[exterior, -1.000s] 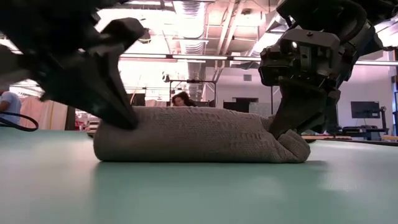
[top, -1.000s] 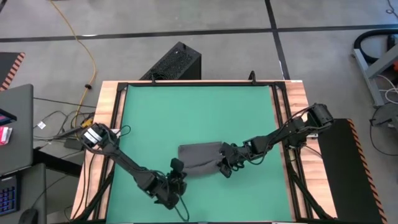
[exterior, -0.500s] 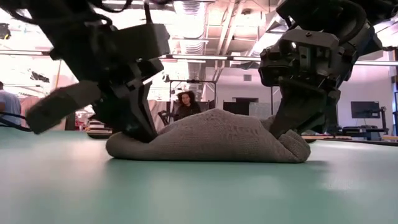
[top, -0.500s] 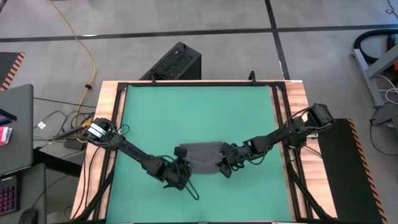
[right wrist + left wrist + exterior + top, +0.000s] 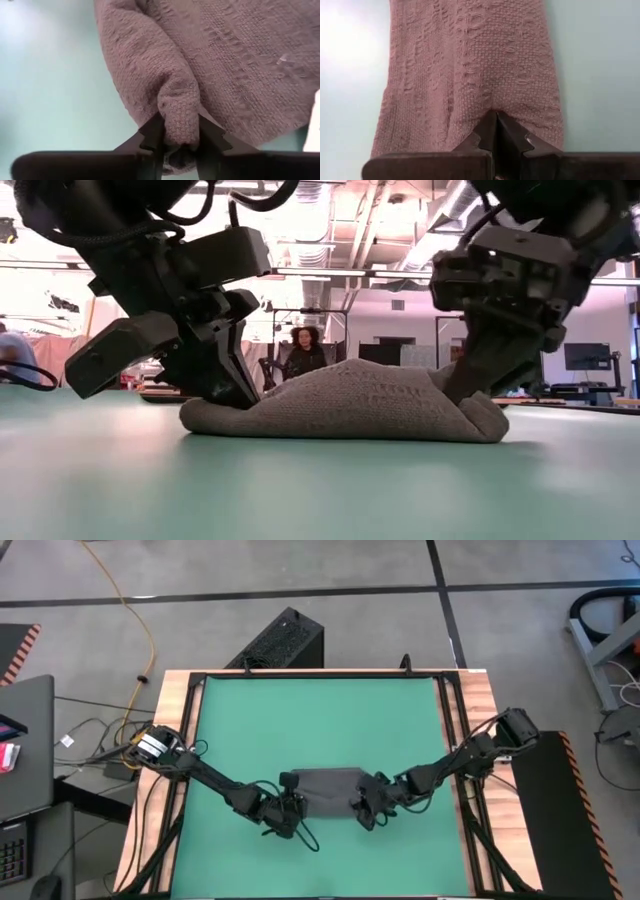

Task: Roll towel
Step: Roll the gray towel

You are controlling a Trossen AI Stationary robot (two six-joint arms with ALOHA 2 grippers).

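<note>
The dark grey towel (image 5: 325,786) lies bunched in a short, thick bundle on the green table mat, its length running left to right. In the low view its middle (image 5: 350,385) humps up. My left gripper (image 5: 291,808) is at the bundle's left end, shut and slanting down. My right gripper (image 5: 362,810) is at the bundle's right end, also slanting down, closed on a fold of cloth. My left gripper touches the towel's left end (image 5: 495,107) with its shut fingertips, slanting down from the table's left and far side. No cloth shows between the fingers. That end rests on the mat (image 5: 205,420). My right gripper pinches a thick fold at the towel's right end (image 5: 179,112) between its two fingers (image 5: 152,132). They come slanting down from the table's right and far side. The fold has several layers. The end below them (image 5: 480,420) rests on the mat.
A black frame (image 5: 178,740) borders the green mat (image 5: 320,720), which lies bare on the towel's far side. A black box (image 5: 285,640) stands on the floor beyond the far edge. In the low view a person (image 5: 303,352) shows in the room behind.
My left gripper has moved toward the table's far edge, onto the towel's left end, sinking and rolling a little. That end has slid toward the right, so the bundle is shorter and its middle has humped up. The right end has stayed in place.
</note>
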